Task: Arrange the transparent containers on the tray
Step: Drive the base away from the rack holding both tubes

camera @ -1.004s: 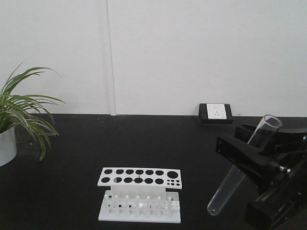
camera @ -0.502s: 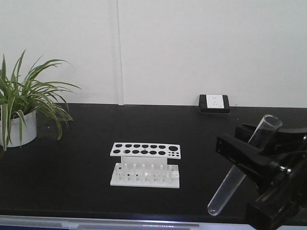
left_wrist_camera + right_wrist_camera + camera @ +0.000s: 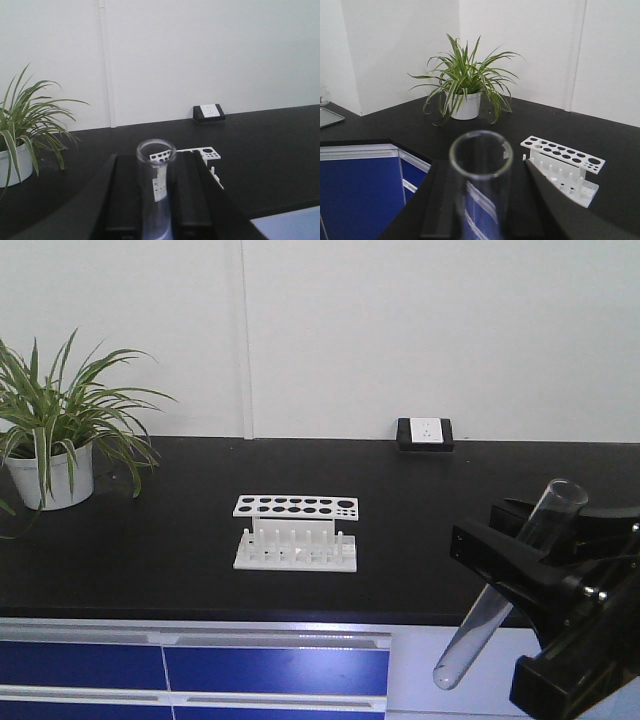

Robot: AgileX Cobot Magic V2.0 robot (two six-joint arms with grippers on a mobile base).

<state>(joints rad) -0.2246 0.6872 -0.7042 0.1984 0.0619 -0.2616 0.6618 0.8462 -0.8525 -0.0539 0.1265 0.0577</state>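
Rack (image 3: 296, 532) sitting mid-worktop (image 3: 150, 540); potted plant (image 3: 55, 435) standing far left of it; wall socket (image 3: 424, 432) sitting behind, rightward, at rear edge; test tube (image 3: 474, 635) tilting in right foreground.

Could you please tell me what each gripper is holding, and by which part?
Left gripper holds a tube just below its rim; right gripper holds another tube likewise.

left tube (image 3: 156, 200) btm cut off, right tube (image 3: 481, 200) blurred, btm out of frame, plant (image 3: 30, 120) clipped at left edge, grey tray (image 3: 329, 118) mostly cut off, rack (image 3: 205, 152) part hidden behind left tube
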